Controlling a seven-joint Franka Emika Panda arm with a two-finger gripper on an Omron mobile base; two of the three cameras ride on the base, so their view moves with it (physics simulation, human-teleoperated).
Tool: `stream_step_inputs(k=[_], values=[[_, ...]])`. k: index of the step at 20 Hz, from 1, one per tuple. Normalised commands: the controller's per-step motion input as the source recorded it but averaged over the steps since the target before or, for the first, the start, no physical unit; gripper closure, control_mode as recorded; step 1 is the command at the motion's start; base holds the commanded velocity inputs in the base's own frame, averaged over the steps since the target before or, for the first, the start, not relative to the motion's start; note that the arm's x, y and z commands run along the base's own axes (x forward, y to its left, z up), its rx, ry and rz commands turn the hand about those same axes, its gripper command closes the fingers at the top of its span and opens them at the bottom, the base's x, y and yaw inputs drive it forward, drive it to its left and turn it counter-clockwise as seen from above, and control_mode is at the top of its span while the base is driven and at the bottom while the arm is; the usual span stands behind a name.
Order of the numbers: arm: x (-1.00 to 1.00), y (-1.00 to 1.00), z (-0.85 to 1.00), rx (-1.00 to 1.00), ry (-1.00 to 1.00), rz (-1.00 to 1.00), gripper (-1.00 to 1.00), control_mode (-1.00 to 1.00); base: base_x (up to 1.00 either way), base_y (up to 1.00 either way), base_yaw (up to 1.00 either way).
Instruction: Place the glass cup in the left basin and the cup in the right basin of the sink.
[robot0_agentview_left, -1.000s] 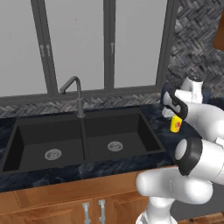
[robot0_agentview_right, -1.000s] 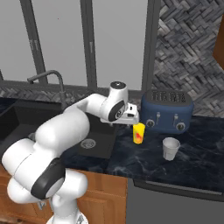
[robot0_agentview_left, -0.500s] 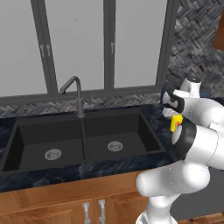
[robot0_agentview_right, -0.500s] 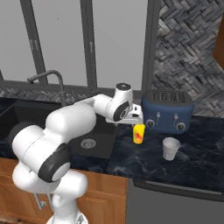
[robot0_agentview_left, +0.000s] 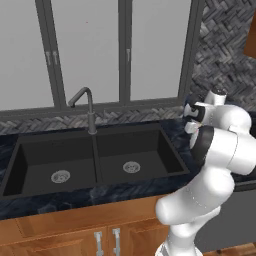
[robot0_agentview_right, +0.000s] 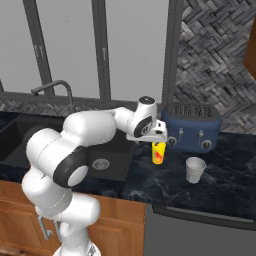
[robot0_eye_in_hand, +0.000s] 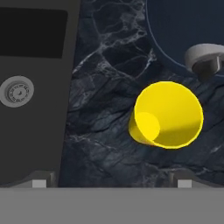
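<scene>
Left base view: the sink (robot0_agentview_left: 95, 162) lies wide across the dark marbled tabletop (robot0_agentview_left: 75, 197). The left basin (robot0_agentview_left: 52, 167) sits at about 9 o'clock from the picture's centre and the right basin (robot0_agentview_left: 135, 156) just past centre toward 4 o'clock, each with a round silver drain. The grey tap (robot0_agentview_left: 86, 107) rises at 12 o'clock of the divider. The arm bends up at 3 o'clock, its wrist beyond the sink's right end; the jaws themselves are hidden behind the arm here.

Right base view: the arm reaches across the right basin (robot0_agentview_right: 102, 157) to the tabletop (robot0_agentview_right: 200, 192) at 3 o'clock of the sink. The jaws (robot0_agentview_right: 159, 138) hang above and to the left of the cup (robot0_agentview_right: 158, 152), which stands upright on the tabletop, yellow with a red mark on its side. The glass cup (robot0_agentview_right: 195, 169) stands upright near it, at about 4 o'clock of the cup, the two apart. A blue toaster (robot0_agentview_right: 192, 126) stands behind both, toward 12 o'clock.

Hand view: the cup (robot0_eye_in_hand: 168, 114) is seen from above, its open mouth at 3 o'clock of centre. The right basin (robot0_eye_in_hand: 30, 92) with its drain fills the 9 o'clock side. The two finger tips (robot0_eye_in_hand: 40, 183) stand wide apart at 6 o'clock, holding nothing; the cup is clear of both.
</scene>
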Motion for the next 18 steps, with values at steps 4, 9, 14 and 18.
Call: stream_step_inputs(k=[4,9,14,18], values=[[0.30,-0.10,-0.22,0.02,0.03,0.00,-1.00,-1.00,0.00,0.00,0.00],[0.29,-0.10,-0.20,0.02,0.03,0.00,-1.00,-1.00,0.00,0.00,0.00],[0.24,-0.07,-0.19,0.02,0.02,0.00,-1.00,-1.00,0.00,0.00,0.00],[0.21,-0.06,-0.20,0.03,0.01,0.00,-1.00,-1.00,0.00,0.00,0.00]])
